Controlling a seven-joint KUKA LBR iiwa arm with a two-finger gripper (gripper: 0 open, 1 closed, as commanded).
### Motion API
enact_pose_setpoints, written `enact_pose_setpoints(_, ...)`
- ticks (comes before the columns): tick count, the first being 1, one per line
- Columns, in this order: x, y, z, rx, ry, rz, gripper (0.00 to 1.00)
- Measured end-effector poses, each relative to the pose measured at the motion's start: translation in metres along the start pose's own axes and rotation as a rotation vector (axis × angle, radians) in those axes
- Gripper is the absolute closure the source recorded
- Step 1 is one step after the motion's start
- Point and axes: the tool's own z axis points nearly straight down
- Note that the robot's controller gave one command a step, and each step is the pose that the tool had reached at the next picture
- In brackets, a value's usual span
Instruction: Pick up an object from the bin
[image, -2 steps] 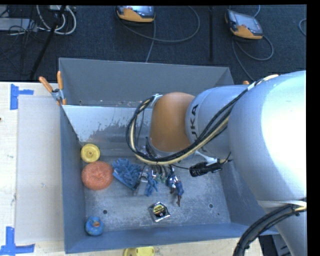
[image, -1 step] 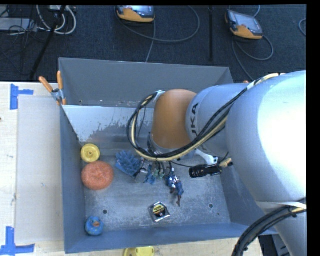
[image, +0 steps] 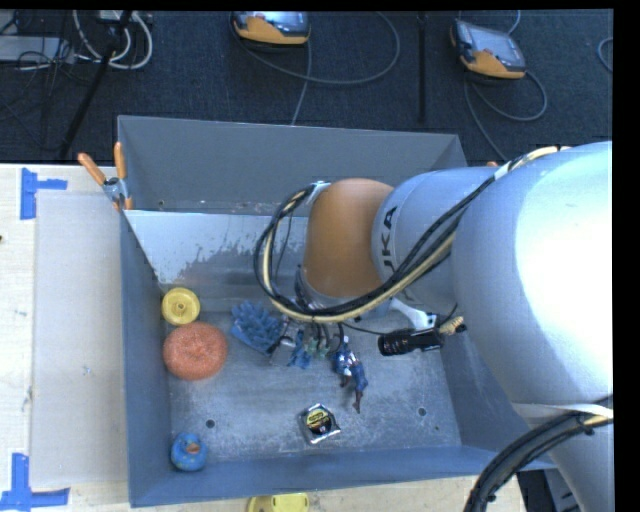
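Camera view: my gripper (image: 312, 345) hangs low at the middle of the bin (image: 290, 160) beside a blue spiky toy (image: 255, 325), seemingly for picking; its width I cannot tell.

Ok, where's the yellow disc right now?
In the camera view the yellow disc lies on the left side of the bin, just above the orange ball and left of the blue spiky toy.

bare floor lies open along the front of the bin (image: 290, 478) between a blue knob (image: 189, 452) and a black-and-yellow square (image: 319, 423); a yellow disc (image: 181, 306), orange ball (image: 195, 351) and blue spiky toy (image: 255, 325) crowd the left.
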Motion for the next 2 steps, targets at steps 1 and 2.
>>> enact_pose_setpoints(1,0.001,0.000,-0.003,0.001,0.003,0.000,1.00)
enact_pose_setpoints(2,0.002,-0.002,-0.016,0.005,0.009,0.000,1.00)
